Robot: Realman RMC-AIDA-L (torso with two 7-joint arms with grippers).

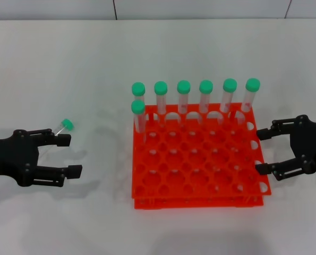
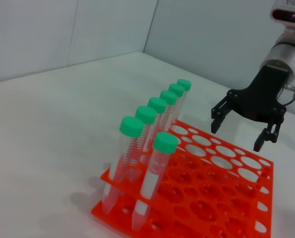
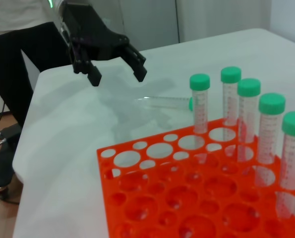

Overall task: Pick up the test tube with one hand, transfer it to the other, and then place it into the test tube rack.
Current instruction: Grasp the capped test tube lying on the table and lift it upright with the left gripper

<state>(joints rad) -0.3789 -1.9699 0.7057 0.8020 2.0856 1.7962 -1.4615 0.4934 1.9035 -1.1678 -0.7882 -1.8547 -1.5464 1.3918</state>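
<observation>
A loose test tube (image 1: 67, 125) with a green cap lies on the white table, left of the orange-red rack (image 1: 200, 199). My left gripper (image 1: 70, 155) is open and empty, over the table, its far finger well above the tube. In the right wrist view the tube (image 3: 162, 102) lies beyond the rack (image 3: 137, 171), with the left gripper (image 3: 117, 77) open behind it. My right gripper (image 1: 261, 151) is open and empty at the rack's right edge; it also shows in the left wrist view (image 2: 239, 131).
Several green-capped tubes (image 1: 184, 87) stand upright in the rack's back row, and one more (image 1: 138, 108) stands in the second row at the left. They show close up in the left wrist view (image 2: 146, 115). The table's far edge meets a wall.
</observation>
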